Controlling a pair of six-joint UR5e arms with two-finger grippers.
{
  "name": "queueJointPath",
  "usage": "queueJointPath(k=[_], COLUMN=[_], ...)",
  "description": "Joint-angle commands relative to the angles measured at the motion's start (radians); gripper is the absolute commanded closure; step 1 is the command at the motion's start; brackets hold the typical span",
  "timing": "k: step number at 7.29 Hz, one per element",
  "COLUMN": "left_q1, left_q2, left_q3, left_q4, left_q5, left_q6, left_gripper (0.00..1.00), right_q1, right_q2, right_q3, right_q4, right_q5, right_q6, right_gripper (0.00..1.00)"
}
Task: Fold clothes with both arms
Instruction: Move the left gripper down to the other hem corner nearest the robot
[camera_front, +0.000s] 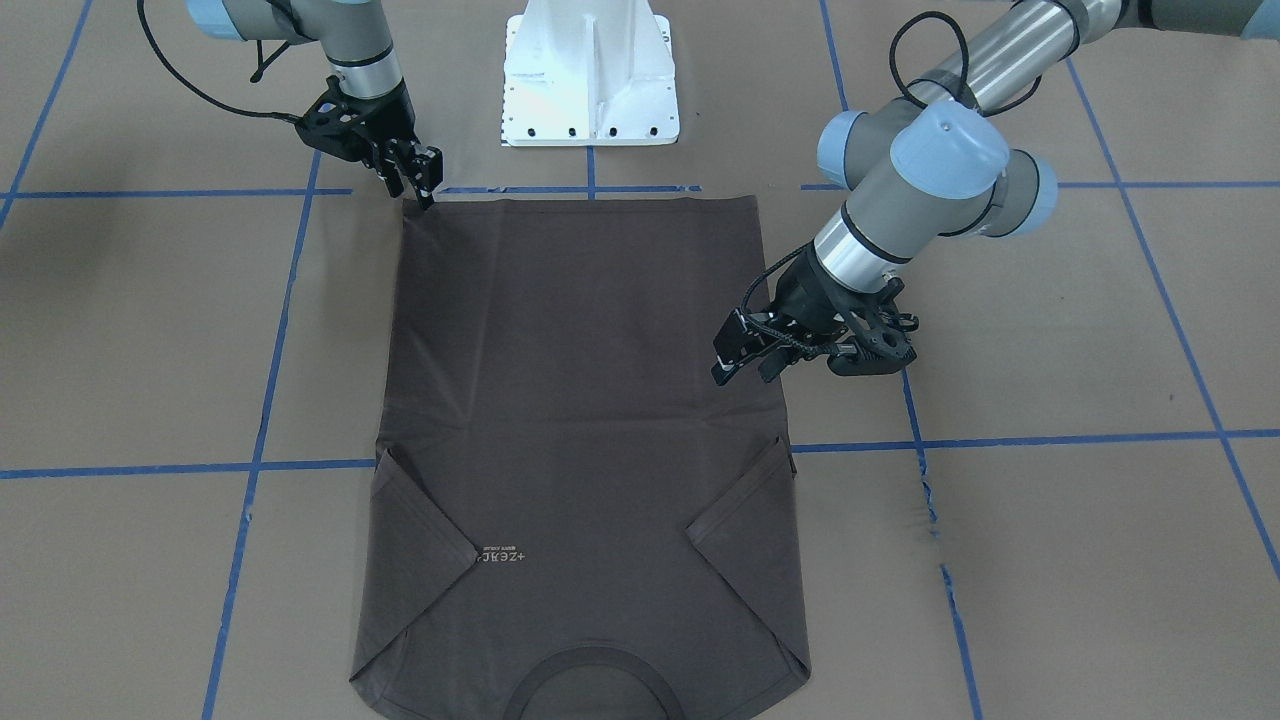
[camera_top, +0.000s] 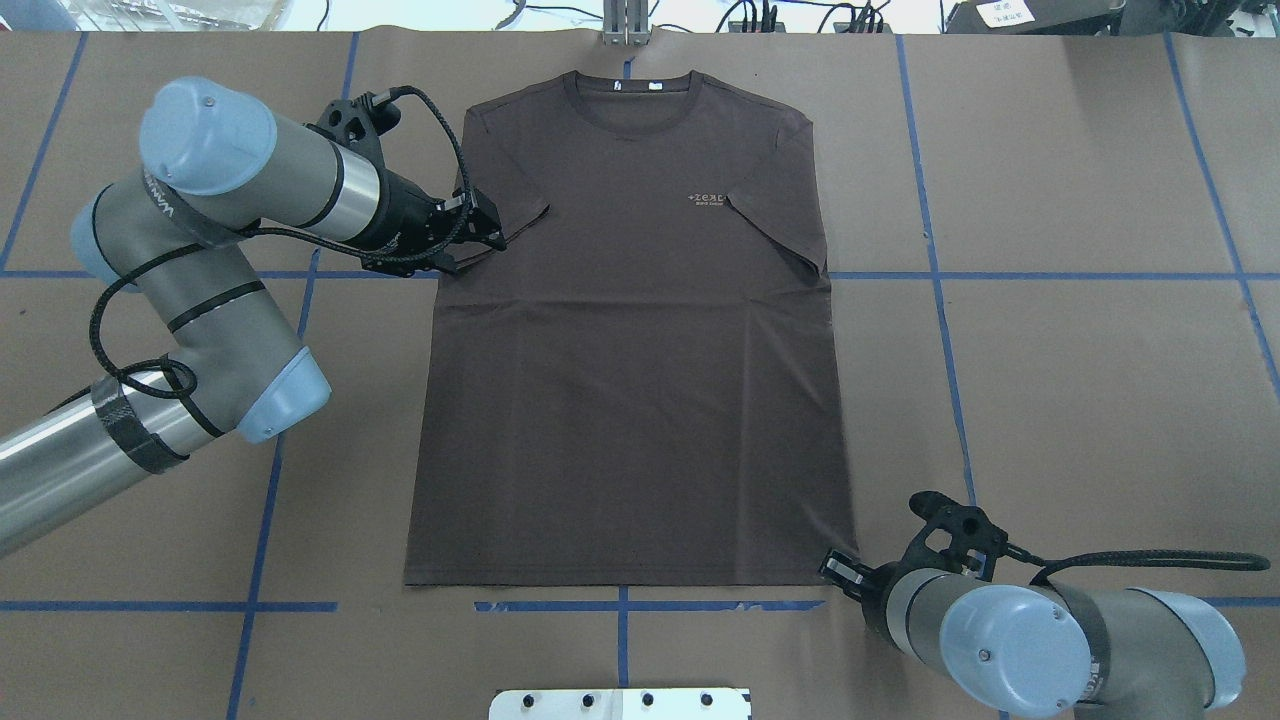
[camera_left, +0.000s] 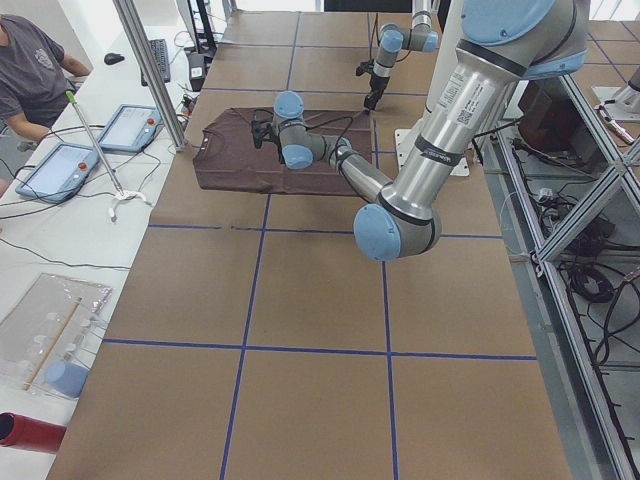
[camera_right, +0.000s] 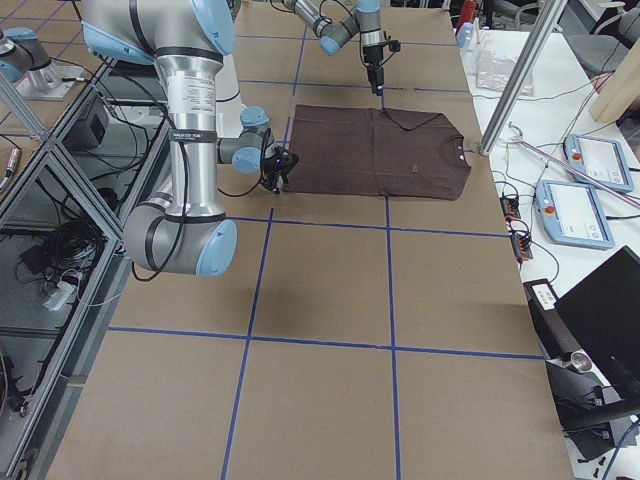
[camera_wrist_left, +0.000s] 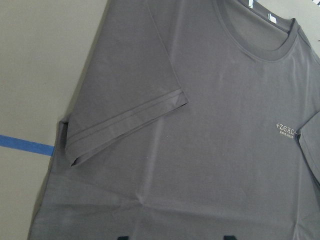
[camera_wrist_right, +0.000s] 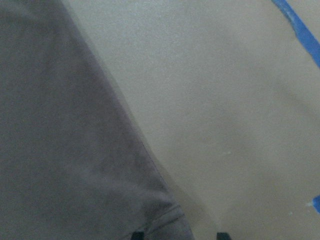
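The dark brown-grey T-shirt (camera_front: 580, 400) (camera_top: 630, 380) lies flat, chest print up, with both sleeves folded inward over the body. My left gripper (camera_front: 745, 368) (camera_top: 490, 232) hovers open at the shirt's side edge, just below the folded sleeve (camera_wrist_left: 125, 120); its wrist view shows the tips spread wide over the cloth (camera_wrist_left: 200, 150). My right gripper (camera_front: 420, 185) (camera_top: 832, 570) is down at the shirt's hem corner nearest the robot. It is open, and the corner of the cloth (camera_wrist_right: 65, 150) lies between its tips.
The white bolted pedestal (camera_front: 590, 80) (camera_top: 620, 703) stands just behind the hem. Blue tape lines (camera_top: 150, 606) cross the brown table cover. Past the collar end are a metal pole (camera_left: 150, 70), tablets (camera_left: 125, 125) and a seated person (camera_left: 30, 70).
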Motion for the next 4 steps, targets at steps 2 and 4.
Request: queueJointPath(k=[2,4], left_q1=[0.0,0.0], left_q2=[0.0,0.0], left_q3=[0.002,0.002], left_q4=[-0.001,-0.001], left_q5=[0.0,0.0], left_q6=[0.0,0.0], left_gripper=[0.3,0.3], right_q1=[0.003,0.011], right_q2=[-0.004,-0.004], right_q3=[0.005,0.008], right_q4=[-0.001,-0.002], right_q5=[0.0,0.0], right_q6=[-0.001,-0.001], right_gripper=[1.0,1.0])
